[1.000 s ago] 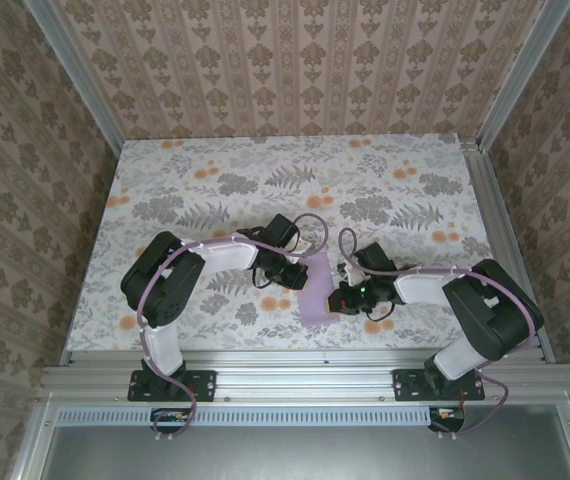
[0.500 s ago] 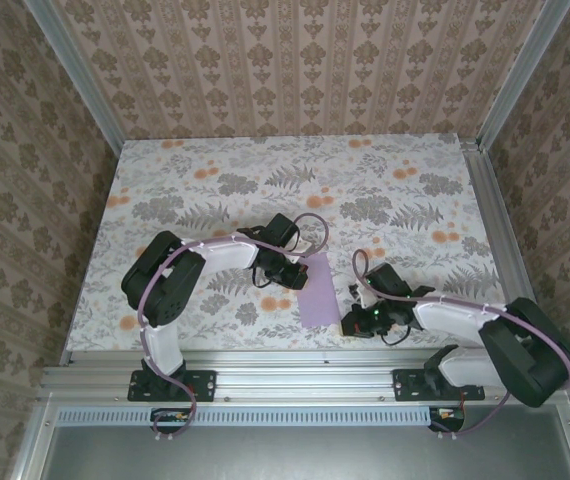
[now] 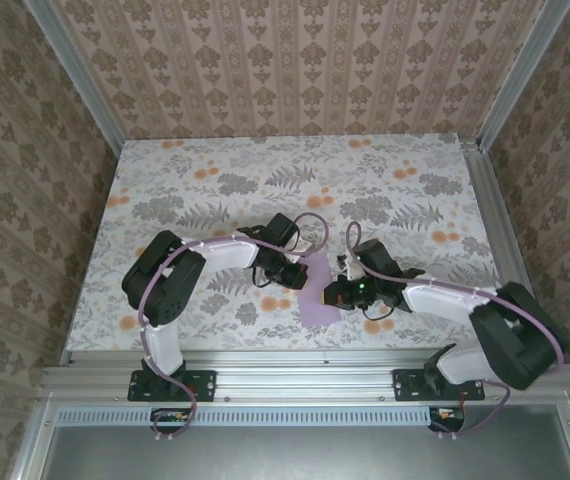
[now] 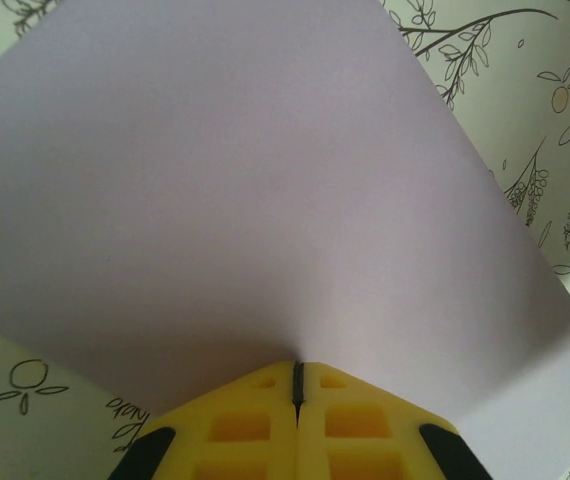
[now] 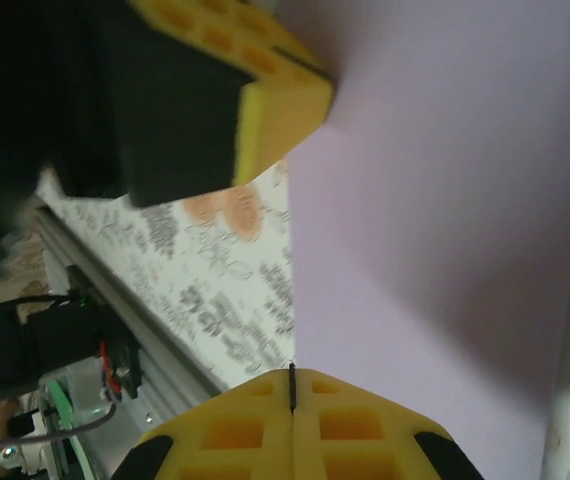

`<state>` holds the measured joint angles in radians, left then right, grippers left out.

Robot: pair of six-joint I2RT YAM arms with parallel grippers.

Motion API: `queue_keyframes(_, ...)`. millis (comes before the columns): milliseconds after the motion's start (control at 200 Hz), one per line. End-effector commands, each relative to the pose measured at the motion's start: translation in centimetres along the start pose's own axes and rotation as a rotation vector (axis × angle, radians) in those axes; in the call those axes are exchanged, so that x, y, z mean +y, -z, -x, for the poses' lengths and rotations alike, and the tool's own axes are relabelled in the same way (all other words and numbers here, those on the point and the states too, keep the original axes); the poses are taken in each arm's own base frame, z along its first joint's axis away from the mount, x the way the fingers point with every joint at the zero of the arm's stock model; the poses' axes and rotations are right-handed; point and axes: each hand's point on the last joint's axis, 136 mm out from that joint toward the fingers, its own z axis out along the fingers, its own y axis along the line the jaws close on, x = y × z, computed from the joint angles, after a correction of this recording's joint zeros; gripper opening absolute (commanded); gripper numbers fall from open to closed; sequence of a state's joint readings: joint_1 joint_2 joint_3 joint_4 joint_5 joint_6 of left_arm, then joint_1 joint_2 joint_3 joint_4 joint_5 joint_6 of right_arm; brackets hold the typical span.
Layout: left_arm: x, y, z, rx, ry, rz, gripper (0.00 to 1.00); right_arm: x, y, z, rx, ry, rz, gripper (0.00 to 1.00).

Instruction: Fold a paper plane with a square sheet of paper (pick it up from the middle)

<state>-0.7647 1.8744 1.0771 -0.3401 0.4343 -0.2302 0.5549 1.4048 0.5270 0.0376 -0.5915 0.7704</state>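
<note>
The closed, empty right gripper (image 3: 335,296) has swung back over the thin lilac paper square (image 3: 317,306). The left gripper (image 3: 301,276) stays pinching it.

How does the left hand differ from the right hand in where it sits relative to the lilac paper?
The left hand meets the square sheet of paper at its left edge, farther from the arm bases; the right hand hovers above its right edge, nearer them. In its wrist view, the sheet spreads to both sides of the left hand's tips; the right hand's tips line up with the sheet's edge. Both are shut and yellow-tipped.
</note>
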Motion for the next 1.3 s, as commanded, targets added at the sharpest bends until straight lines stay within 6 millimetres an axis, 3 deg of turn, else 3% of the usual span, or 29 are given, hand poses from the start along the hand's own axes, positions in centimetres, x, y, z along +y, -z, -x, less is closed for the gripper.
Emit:
queue_keyframes(0, 4.7, -1.3, -6.8, 0.233, 0.076, 0.166, 0.03, -0.8, -1.1, 0.7, -0.011, 0.006, -0.028, 0.00)
queue_keyframes(200, 4.8, -1.1, -6.3, 0.222, 0.072, 0.164, 0.03, -4.7, -1.9, -1.7, 0.056, -0.009, -0.128, 0.00)
queue_keyframes(400, 4.8, -0.6, -5.6, 0.208, 0.068, 0.161, 0.03, -6.4, -1.1, -4.0, 0.088, -0.019, -0.170, 0.00)
queue_keyframes(700, 4.5, 0.2, -3.4, 0.172, 0.055, 0.142, 0.03, -6.3, 0.6, -4.7, 0.074, -0.004, -0.189, 0.07)
queue_keyframes(935, 4.0, 0.8, -1.2, 0.145, 0.023, 0.127, 0.04, -3.6, 0.5, -3.0, 0.036, -0.001, -0.099, 0.17)
queue_keyframes(1130, 3.7, 1.5, 0.9, 0.117, -0.001, 0.103, 0.04, -2.9, 1.6, -2.0, -0.002, 0.016, -0.110, 0.29)
queue_keyframes(1295, 3.3, 1.5, 2.2, 0.101, -0.010, 0.074, 0.05, -1.8, 1.4, -0.4, -0.037, 0.006, -0.068, 0.34)
